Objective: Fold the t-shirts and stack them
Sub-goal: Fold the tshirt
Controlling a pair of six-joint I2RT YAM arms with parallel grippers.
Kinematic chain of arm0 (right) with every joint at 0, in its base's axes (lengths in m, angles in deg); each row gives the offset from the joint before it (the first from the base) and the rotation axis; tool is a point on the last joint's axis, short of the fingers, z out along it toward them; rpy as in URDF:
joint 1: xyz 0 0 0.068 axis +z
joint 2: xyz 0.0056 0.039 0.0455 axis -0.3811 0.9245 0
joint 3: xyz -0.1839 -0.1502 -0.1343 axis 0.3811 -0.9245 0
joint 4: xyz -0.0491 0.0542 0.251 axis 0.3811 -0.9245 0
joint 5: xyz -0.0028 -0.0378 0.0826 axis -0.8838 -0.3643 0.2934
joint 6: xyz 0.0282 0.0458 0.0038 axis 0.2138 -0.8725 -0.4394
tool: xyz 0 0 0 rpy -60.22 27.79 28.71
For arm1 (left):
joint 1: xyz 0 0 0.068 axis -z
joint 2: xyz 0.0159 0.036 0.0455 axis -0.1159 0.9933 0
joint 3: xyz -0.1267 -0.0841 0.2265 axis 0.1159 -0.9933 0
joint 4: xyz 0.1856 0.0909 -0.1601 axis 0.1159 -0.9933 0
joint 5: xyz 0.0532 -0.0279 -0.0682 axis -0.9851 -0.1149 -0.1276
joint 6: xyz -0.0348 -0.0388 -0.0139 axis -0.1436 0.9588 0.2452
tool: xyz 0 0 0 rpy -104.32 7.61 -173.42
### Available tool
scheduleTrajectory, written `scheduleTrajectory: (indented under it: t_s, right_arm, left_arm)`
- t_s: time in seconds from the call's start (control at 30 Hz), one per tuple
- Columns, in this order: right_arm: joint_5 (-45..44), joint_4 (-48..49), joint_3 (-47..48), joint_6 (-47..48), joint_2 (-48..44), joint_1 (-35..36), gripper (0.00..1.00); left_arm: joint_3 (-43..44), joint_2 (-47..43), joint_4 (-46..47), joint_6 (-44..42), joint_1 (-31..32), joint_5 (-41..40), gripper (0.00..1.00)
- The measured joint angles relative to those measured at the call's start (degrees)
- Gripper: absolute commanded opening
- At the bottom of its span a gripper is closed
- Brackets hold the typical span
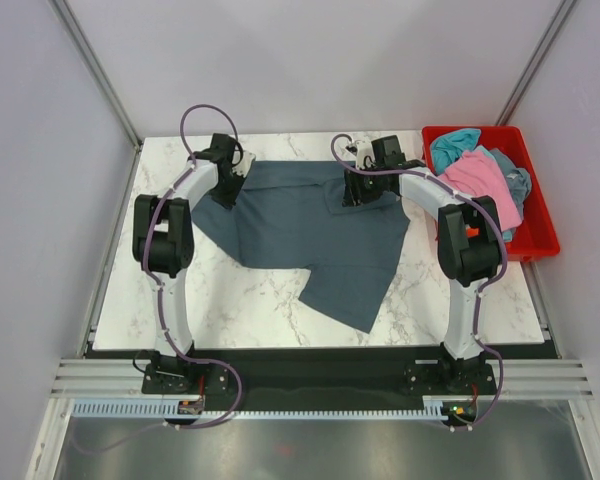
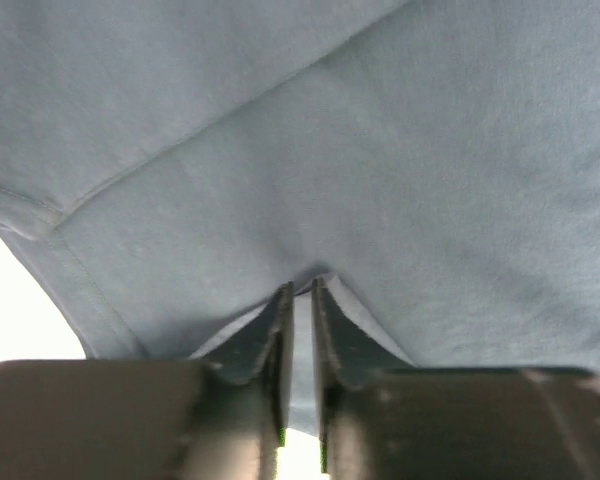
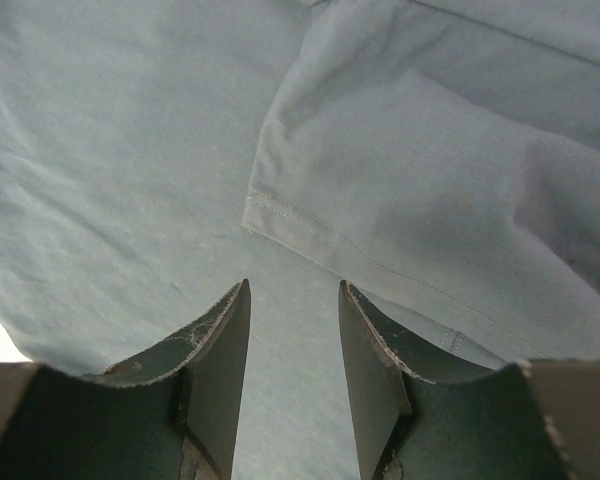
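My left fingers (image 2: 263,345): pinching a fold of the slate-blue t-shirt (image 1: 310,230) at its far-left edge | my right fingers (image 3: 220,350): spread over its sleeve hem (image 3: 310,232) | shirt lies on worktop (image 1: 230,300) | pink t-shirt (image 1: 480,178) in red bin (image 1: 540,235)

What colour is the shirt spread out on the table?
Dark slate-blue, plain, no pattern. The shirt shows best in the top external view.
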Motion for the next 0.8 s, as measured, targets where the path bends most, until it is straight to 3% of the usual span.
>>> scheduleTrajectory:
  t_s: [0.17,0.3,0.8]
  right_arm:
    - [-1.0,0.0,0.0,0.6,0.0,0.0,0.48]
    - [-1.3,0.0,0.0,0.8,0.1,0.0,0.48]
    - [-2.7,0.0,0.0,1.4,0.1,0.0,0.48]
  left_arm:
    - [-0.3,0.0,0.0,-0.2,0.0,0.0,0.16]
    - [-1.5,-0.1,-0.2,-0.2,0.0,0.2,0.42]
    - [-1.6,-0.6,-1.6,0.2,0.1,0.3,0.43]
